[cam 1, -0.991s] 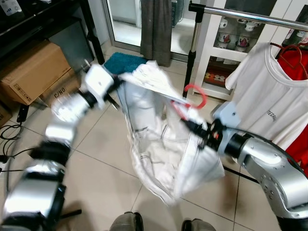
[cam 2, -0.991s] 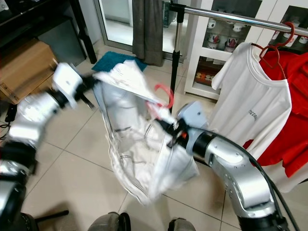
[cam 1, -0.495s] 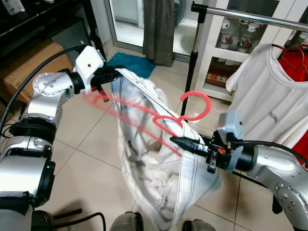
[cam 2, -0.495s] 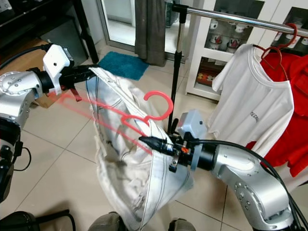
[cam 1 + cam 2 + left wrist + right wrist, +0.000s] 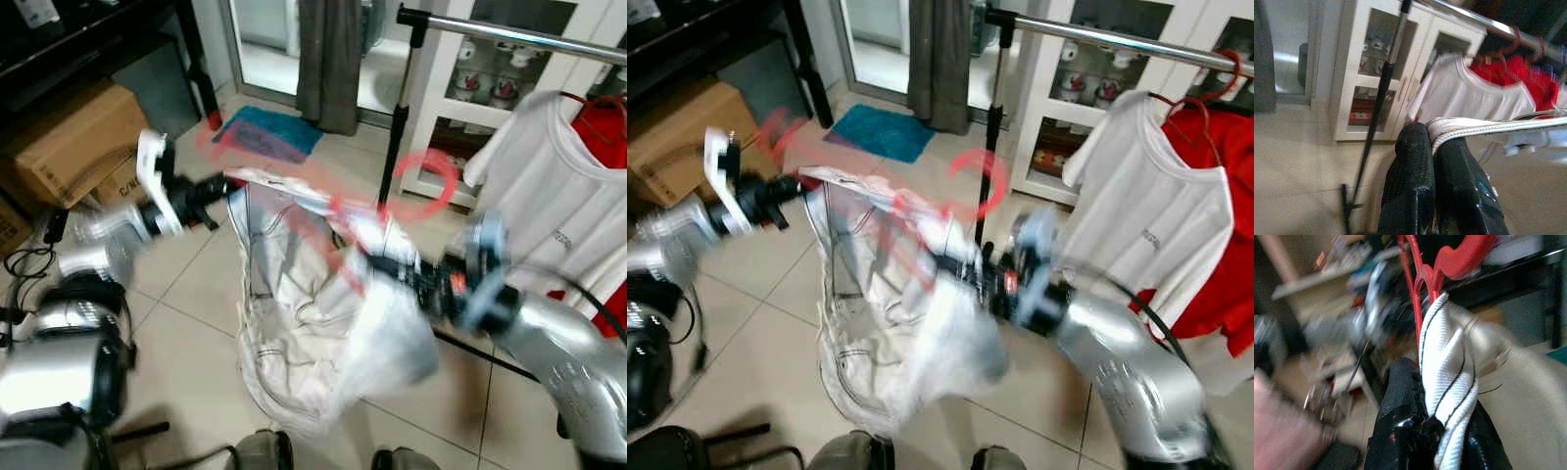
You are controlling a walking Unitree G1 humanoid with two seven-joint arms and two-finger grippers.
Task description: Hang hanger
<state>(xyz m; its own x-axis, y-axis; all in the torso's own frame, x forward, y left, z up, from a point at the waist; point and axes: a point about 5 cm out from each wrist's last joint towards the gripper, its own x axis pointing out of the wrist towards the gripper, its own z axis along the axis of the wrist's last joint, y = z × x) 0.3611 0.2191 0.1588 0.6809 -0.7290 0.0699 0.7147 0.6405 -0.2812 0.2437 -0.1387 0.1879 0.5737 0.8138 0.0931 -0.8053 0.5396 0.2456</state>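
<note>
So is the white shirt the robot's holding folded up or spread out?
Spread out: the white garment hangs stretched between the left gripper and right gripper.

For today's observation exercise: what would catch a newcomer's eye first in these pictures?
The white garment stretched between both claws, over the tiled floor in the middle, with a blurred red hanger only partly inside it. The left claw pinches one edge, the right claw another. At right, a white T-shirt hangs from the metal rail.
</note>
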